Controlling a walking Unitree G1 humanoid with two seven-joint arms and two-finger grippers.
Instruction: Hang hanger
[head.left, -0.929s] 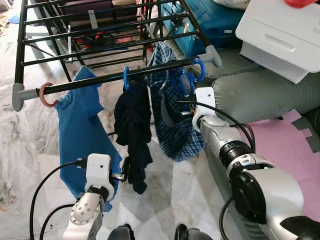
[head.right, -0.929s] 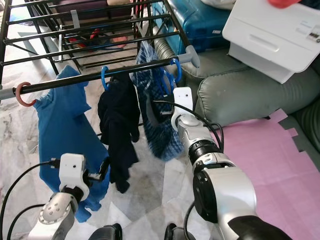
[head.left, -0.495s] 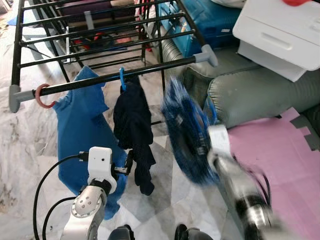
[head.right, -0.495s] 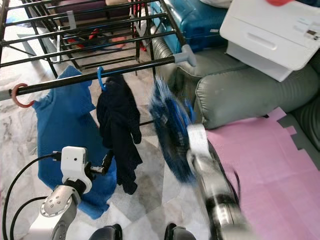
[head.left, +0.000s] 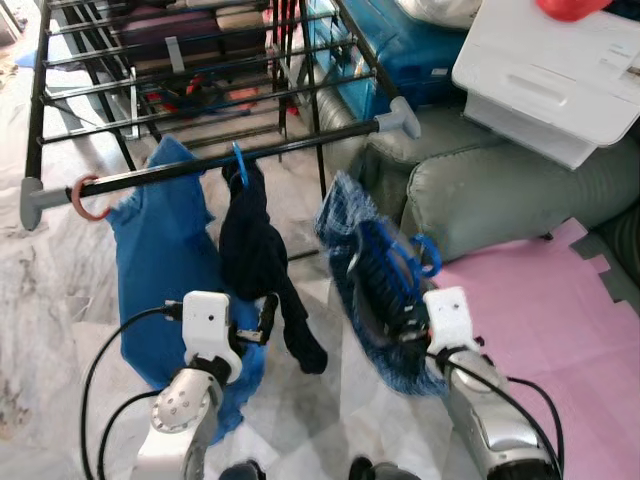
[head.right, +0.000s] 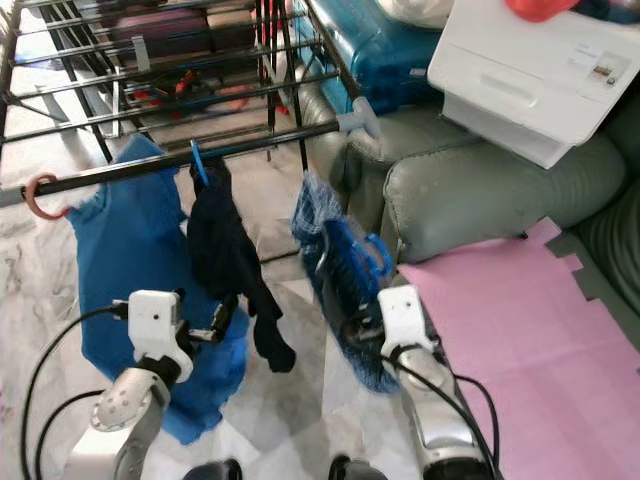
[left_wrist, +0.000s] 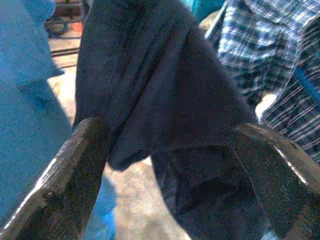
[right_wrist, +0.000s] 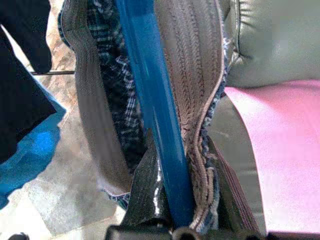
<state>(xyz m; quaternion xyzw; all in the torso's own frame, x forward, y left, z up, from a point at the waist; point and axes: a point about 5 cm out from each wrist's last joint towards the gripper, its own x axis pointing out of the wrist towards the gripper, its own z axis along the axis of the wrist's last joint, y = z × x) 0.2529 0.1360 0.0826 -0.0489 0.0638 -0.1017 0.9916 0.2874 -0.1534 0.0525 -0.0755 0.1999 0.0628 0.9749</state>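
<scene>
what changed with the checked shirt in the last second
The right pincer, shut on the blue hanger, has pulled the checked shirt off the rail and down toward the robot; its hook now hangs free. The blue shirt and dark garment stay hung, and the left pincer stays open by the dark garment.

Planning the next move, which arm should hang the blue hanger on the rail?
Right. The right pincer is shut on the blue hanger with the checked shirt; the left pincer is open by the dark garment.
</scene>
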